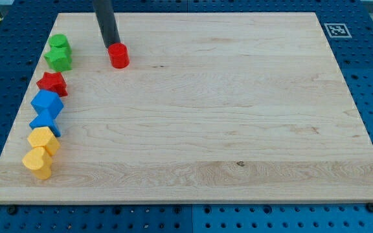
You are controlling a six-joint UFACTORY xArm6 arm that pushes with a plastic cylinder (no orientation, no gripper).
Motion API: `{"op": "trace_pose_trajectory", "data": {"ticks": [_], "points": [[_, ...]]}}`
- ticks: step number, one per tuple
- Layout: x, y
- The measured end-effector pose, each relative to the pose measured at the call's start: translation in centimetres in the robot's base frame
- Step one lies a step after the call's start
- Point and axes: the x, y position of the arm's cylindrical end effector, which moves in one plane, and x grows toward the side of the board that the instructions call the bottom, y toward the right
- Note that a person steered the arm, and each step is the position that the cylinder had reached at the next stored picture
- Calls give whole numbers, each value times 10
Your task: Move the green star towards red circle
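My tip (111, 48) rests just at ten o'clock of the red circle (118, 55), seemingly touching it, though the angle leaves that uncertain. There are no jaws, only a bare rod holding nothing. The green star (59, 59) sits at nine o'clock of the circle, near the board's (238, 116) left edge, so I would need to get round behind it. A square printed marker (335, 30) sits at the top right corner; no readable writing.
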Motion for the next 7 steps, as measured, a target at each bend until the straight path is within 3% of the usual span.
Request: {"op": "trace_pose_trajectory", "data": {"ticks": [2, 3, 6, 7], "points": [[-40, -115], [-40, -134], [1, -134], [40, -124]]}}
